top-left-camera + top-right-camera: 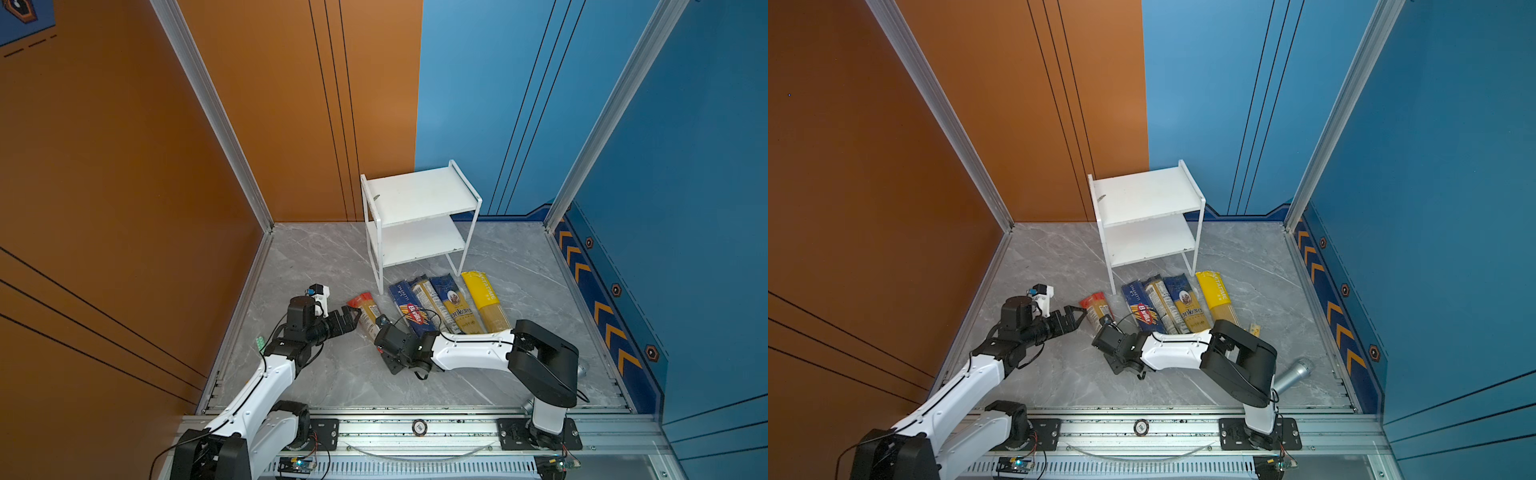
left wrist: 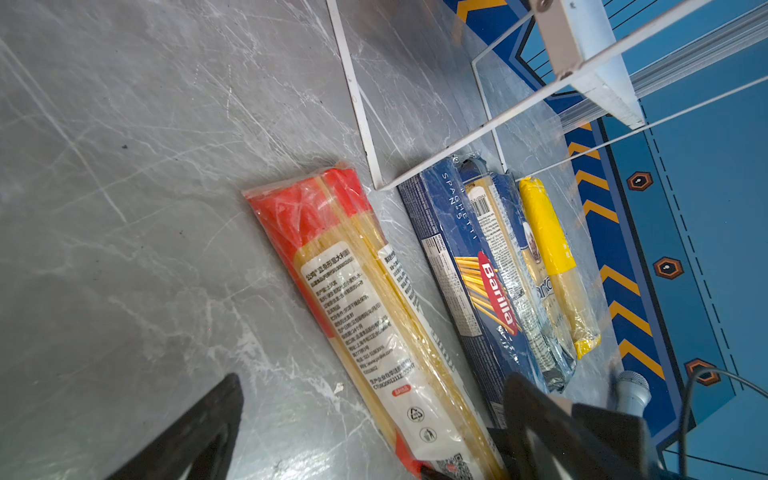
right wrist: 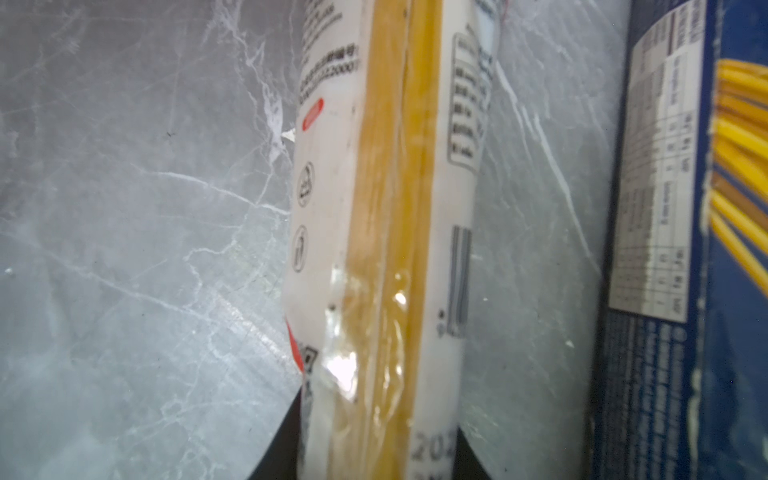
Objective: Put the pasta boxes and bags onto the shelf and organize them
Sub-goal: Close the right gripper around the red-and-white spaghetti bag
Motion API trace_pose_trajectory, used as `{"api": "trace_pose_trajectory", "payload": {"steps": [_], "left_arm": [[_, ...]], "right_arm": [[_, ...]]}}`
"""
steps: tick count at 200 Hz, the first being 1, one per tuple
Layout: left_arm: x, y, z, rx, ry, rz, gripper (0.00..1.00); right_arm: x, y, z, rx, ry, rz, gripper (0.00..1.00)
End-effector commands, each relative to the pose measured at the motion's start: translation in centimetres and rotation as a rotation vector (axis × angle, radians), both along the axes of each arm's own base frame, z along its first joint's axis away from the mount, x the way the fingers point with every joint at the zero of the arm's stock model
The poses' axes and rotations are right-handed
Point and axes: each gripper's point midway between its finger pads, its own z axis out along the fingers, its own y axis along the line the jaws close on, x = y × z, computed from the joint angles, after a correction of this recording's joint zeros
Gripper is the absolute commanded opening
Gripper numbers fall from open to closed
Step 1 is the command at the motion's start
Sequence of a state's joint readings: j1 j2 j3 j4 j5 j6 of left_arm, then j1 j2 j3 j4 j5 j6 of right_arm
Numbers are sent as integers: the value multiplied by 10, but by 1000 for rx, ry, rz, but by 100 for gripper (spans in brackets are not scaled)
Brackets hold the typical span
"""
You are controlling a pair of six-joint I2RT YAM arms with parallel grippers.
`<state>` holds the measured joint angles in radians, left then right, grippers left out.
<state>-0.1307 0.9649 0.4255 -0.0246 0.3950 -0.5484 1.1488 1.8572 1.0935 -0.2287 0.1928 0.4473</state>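
The white two-tier shelf point(image 1: 419, 195) point(image 1: 1146, 195) stands at the back of the marble floor with both boards bare. In front of it lie the pasta packs side by side: red-ended clear pack point(image 1: 365, 309) point(image 2: 365, 299) point(image 3: 386, 249), dark blue Barilla box point(image 1: 409, 309) point(image 2: 469, 266), clear dark-blue-labelled bag point(image 1: 428, 301), blue-yellow portrait bag point(image 1: 453, 303), bright yellow bag point(image 1: 484, 301) point(image 2: 548, 245). My right gripper point(image 1: 379, 334) point(image 3: 378, 449) has its jaws pressed on both sides of the red-ended pack's near end. My left gripper point(image 1: 352, 319) point(image 2: 372, 380) is open, held up just left of that pack's far part.
A grey microphone point(image 1: 1293, 374) point(image 2: 631, 386) lies on the floor at the right, behind my right arm. Orange and blue walls enclose the floor on three sides. A metal rail point(image 1: 415, 428) runs along the front edge. A shelf leg point(image 2: 357, 95) stands close to the red pack's far end.
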Motion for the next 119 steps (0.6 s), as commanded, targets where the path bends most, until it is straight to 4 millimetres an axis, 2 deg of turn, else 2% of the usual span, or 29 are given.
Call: {"api": "trace_pose_trajectory", "payload": {"steps": [1, 67, 119], "left_arm": [[-2, -1, -4, -19, 12, -6, 98], [-2, -1, -4, -20, 11, -5, 98], [-2, -1, -4, -24, 12, -4, 98]], "right_arm": [[-9, -16, -15, -63, 73, -6, 0], [-2, -23, -6, -51, 96, -73, 0], [4, -27, 15, -13, 76, -101, 0]]}}
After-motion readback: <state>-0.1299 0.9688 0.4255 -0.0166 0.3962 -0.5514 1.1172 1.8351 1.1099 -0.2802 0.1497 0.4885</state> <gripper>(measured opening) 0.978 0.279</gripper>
